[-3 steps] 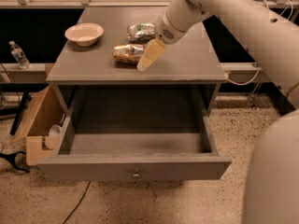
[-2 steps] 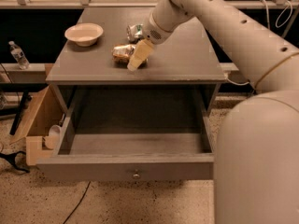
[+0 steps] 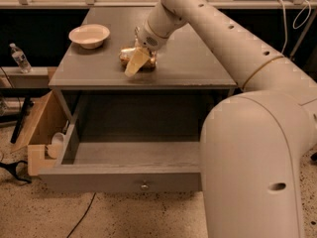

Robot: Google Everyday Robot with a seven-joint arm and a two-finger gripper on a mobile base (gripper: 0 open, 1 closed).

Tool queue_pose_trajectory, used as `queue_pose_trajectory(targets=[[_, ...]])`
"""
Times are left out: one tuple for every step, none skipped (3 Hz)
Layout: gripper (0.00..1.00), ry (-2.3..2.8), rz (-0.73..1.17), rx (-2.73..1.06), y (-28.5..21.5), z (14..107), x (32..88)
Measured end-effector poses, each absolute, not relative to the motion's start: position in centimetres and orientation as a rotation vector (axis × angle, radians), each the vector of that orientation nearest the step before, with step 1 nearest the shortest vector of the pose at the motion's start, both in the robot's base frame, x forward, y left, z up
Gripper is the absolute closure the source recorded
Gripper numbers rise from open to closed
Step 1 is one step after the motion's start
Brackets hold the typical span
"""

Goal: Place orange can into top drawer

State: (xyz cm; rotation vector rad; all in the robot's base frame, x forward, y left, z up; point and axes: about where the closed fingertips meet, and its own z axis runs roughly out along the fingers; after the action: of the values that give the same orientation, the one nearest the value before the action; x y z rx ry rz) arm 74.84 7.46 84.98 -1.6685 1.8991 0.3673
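Item: desk, grey, flat top. Item: drawer, pulled fully out under the front edge, knob centred on its panel, the visible floor bare. Item: can, golden-orange and dented, lying on its side on the desk top, left of centre and nearer the front edge than the back. It is not yet in the drawer. Item: gripper, at the end of the arm reaching over from the right edge, angled down onto the can and overlapping it. Whether it is clenched on the can or released, I cannot tell. Item: bowl, pale, near the left edge, well apart from the can. Beside the desk: cardboard box on the floor by the front left corner, and water bottle beyond the left edge. Risks, as judged: a dented can gives a poor seat, so a shallow or off-centre hold may let it slip on lifting. A nudged can lying on its side may roll off the front edge, into the drawer by luck or onto the floor. A low carry may knock it against the front edge.
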Motion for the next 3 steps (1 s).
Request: queue_pose_trajectory(targets=[[0.45, 1.899, 0.37, -1.67, 7.6, 84.9, 74.9], [0.74, 1.894, 0.345, -1.615, 6.0, 86.4, 73.6], [0.98, 1.876, 0.332, -1.51, 2.2, 88.9, 70.6]])
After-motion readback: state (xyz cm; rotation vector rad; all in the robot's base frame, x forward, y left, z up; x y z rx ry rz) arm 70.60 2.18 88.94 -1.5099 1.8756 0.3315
